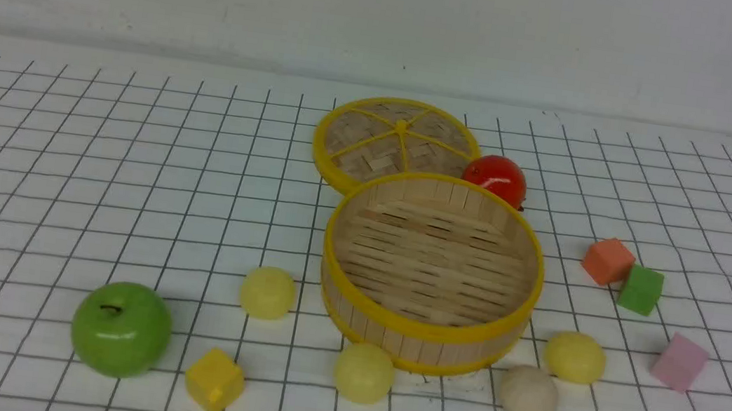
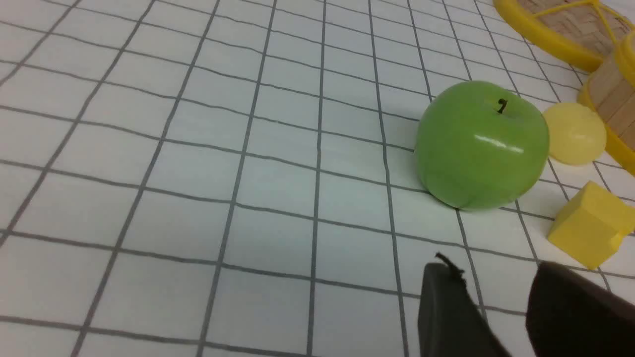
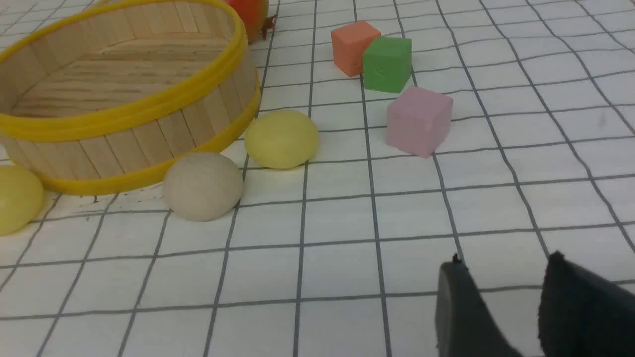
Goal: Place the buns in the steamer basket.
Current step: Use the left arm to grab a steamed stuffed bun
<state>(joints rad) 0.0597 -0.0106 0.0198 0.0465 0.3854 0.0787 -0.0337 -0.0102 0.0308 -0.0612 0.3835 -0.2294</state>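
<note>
The steamer basket (image 1: 431, 271) stands mid-table, its slatted floor bare; it also shows in the right wrist view (image 3: 124, 89). Around it lie three pale yellow buns (image 1: 267, 292) (image 1: 364, 372) (image 1: 574, 357) and one beige-white bun (image 1: 528, 394). The right wrist view shows the beige bun (image 3: 202, 186), a yellow bun (image 3: 282, 139) and part of another (image 3: 17, 198). The left wrist view shows one yellow bun (image 2: 574, 133) behind the green apple (image 2: 481, 144). My left gripper (image 2: 496, 270) and right gripper (image 3: 503, 263) are open, empty, above bare cloth. Neither shows in the front view.
The flat woven lid (image 1: 399, 143) lies behind the basket with a red pomegranate (image 1: 495, 178) beside it. A green apple (image 1: 121, 329) and yellow cube (image 1: 214, 381) sit front left. Orange (image 1: 607, 261), green (image 1: 640, 289) and pink (image 1: 679, 361) cubes sit right.
</note>
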